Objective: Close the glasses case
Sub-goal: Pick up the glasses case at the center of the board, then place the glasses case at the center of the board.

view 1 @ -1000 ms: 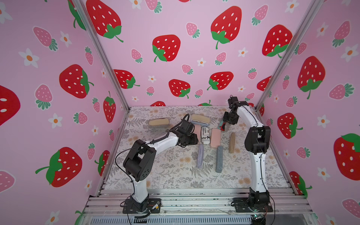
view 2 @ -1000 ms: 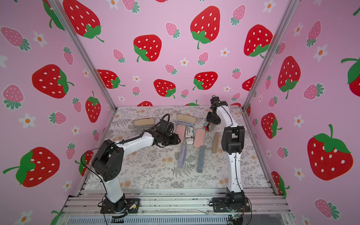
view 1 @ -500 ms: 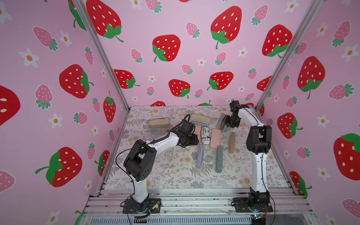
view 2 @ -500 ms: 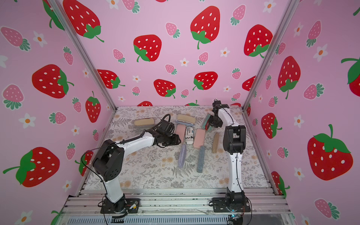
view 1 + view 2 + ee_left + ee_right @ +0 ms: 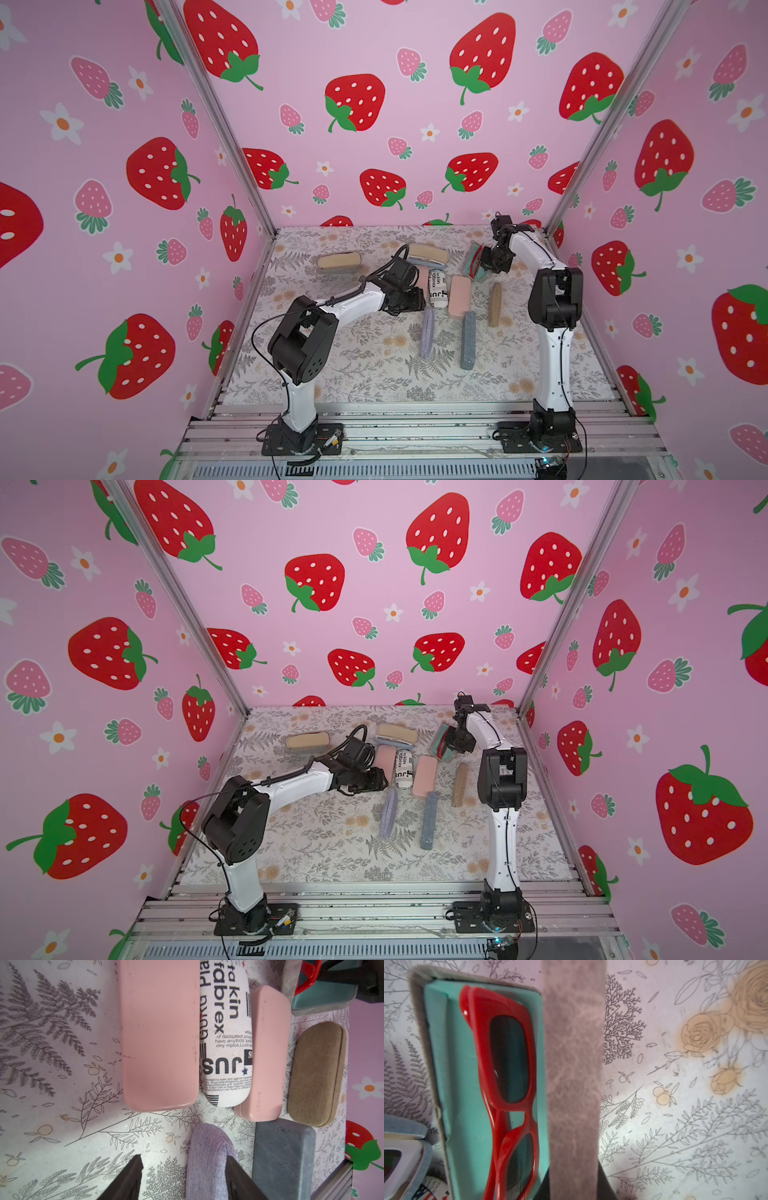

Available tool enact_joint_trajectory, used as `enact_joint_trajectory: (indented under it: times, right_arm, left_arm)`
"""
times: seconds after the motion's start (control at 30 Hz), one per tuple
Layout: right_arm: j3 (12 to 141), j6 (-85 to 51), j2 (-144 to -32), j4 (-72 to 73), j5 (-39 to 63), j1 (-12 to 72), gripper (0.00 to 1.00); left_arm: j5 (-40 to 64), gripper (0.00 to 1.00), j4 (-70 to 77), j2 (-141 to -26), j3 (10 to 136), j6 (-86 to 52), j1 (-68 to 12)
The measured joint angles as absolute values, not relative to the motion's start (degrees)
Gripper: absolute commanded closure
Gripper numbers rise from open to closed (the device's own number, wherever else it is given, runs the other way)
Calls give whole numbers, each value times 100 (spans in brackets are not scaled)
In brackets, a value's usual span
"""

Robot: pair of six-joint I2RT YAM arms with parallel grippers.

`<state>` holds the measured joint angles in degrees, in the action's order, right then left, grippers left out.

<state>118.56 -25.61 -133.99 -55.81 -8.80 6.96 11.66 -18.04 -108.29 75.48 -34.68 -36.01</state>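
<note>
While the white right arm bends toward the back wall, both top views show its right gripper point(image 5: 487, 262) directly against the open grey suede glasses case with turquoise lining point(image 5: 473, 257). The case is right of the centre of the frame, on the flower-printed table mat point(image 5: 365, 374). The left gripper point(image 5: 417, 301) is low over the mat at the centre of the frame. Beside it lie closed cases: a white case with black print point(image 5: 437, 286), a pink hard case point(image 5: 459, 296), a tan fabric case point(image 5: 494, 303), a lilac fabric case point(image 5: 427, 337) and a blue-grey felt case point(image 5: 467, 341).

In the left wrist view, the left gripper point(image 5: 183, 1157) has its two dark fingers point(image 5: 133, 1176) spread apart. The end of the lilac fabric case point(image 5: 207, 1147) comes between them, close to one finger and apart from the other. A corner of the glasses case point(image 5: 324, 1001) shows past the pink hard case point(image 5: 268, 1053).

In the right wrist view, the glasses case point(image 5: 452, 1084) lies open, and red plastic sunglasses with dark lenses point(image 5: 488, 1001) rest in its turquoise tray. The grey suede lid point(image 5: 573, 1064) stands up on its edge just beside the sunglasses. The right gripper point(image 5: 574, 1185) pinches this lid, with a dark finger on each side of it.
</note>
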Motion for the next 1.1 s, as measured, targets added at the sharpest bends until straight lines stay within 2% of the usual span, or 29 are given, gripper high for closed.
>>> enact_joint_trajectory:
  times: [0.4,0.63,0.93,1.1]
  right_arm:
    - [11601,-2491,-12698,-5513,-692,696,100]
    - [11142,-2375,-11909,-5544,-613,884,100]
    - [10409,-2368,-10630,-5723,-757,2346,100]
    - [10318,-2574,-10433,-5846,-867,3334,100]
  left_arm:
    - [1162,37,-1806,-10829,7553,-3470,-3605]
    - [1111,37,-1806,-10770,7540,-3474,-3570]
    - [939,36,-1804,-9741,6683,-3632,-3087]
    - [749,36,-1789,-8945,5782,-3778,-2567]
